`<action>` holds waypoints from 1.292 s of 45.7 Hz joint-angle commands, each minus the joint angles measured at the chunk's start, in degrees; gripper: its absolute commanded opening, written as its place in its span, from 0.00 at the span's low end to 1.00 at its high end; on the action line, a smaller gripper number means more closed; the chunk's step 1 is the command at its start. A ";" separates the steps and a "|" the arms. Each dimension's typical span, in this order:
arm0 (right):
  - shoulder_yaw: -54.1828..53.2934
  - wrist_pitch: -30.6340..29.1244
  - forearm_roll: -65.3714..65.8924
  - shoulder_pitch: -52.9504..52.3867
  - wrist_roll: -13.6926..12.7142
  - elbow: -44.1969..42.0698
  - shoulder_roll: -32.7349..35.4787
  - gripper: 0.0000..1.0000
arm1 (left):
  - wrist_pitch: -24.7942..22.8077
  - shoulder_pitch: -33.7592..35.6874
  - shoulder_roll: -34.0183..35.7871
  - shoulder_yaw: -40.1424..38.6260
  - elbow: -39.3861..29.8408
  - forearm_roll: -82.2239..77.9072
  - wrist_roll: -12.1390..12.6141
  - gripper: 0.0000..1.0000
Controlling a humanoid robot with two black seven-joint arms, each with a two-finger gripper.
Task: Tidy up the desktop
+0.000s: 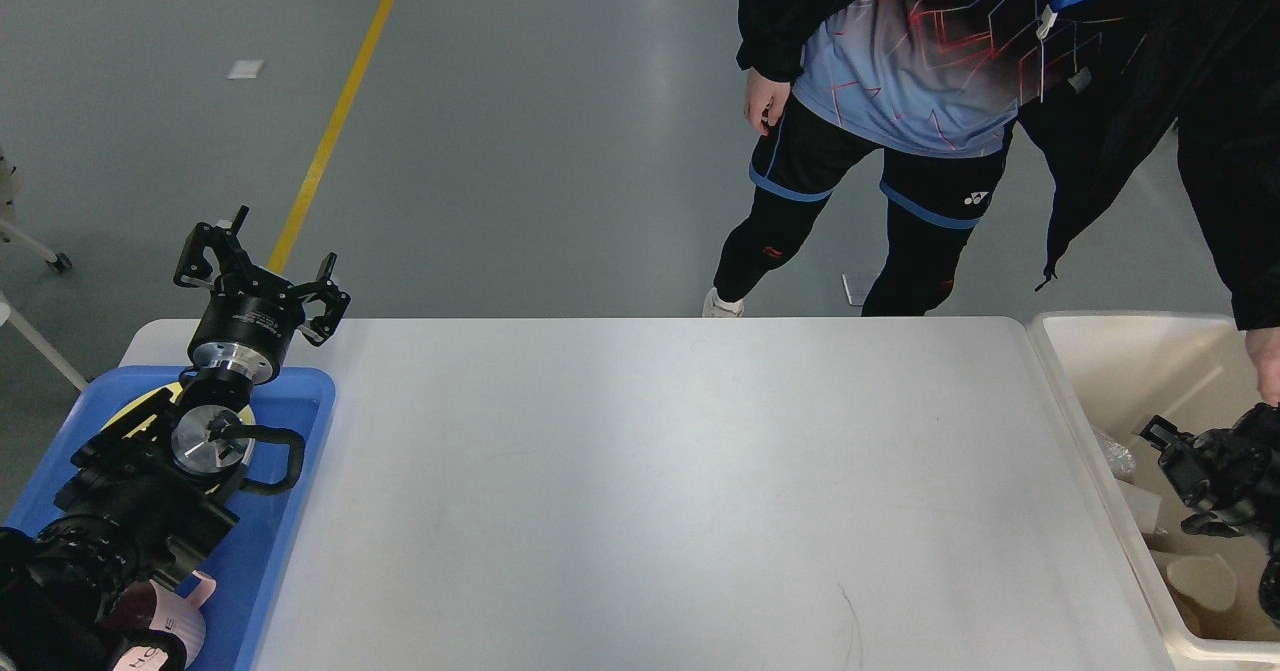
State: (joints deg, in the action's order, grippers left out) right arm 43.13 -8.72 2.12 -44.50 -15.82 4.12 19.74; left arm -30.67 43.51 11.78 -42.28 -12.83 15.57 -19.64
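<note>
Desktop [640, 491] beside left gripper [262, 269].

Single head view, high, facing forward and down over the desktop [660, 491], floor beyond.

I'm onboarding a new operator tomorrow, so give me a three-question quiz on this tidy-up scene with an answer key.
1. True or false: loose items lie scattered across the middle of the desktop.
2. Which container sits at the robot's left end of it: A) the blue tray, B) the cream bin, C) a cardboard box?
3. Fill in: the left gripper has its fingers spread ____, holding nothing.

Key
1. False. No loose item shows on the white top.
2. A. The bin is at the right end, where the person's hand reaches in beside the right gripper.
3. Open.
</note>
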 commanded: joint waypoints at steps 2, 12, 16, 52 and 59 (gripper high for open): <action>-1.37 -0.33 -0.36 -2.69 0.00 0.01 -1.45 1.00 | 0.00 0.00 0.00 0.00 0.00 -0.01 0.04 0.99; -11.66 -6.65 -5.19 -10.51 0.00 0.53 1.00 1.00 | 0.00 0.00 0.00 0.00 0.00 -0.01 0.04 0.99; -13.42 -10.18 -10.10 -13.06 0.00 0.53 2.67 1.00 | 0.00 0.00 0.00 0.00 0.00 -0.01 0.04 0.99; -60.87 -11.32 -30.87 -17.29 11.24 22.68 14.72 1.00 | 0.00 0.00 0.00 0.00 0.00 -0.01 -0.05 0.99; -62.46 -11.59 -27.00 -14.92 24.68 22.77 11.21 1.00 | 0.00 0.00 0.00 0.00 0.00 -0.01 -0.05 0.99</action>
State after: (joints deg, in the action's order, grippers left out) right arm -18.16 -20.06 -27.51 -61.45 -1.08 26.78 33.76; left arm -30.67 43.50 11.78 -42.27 -12.83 15.54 -19.64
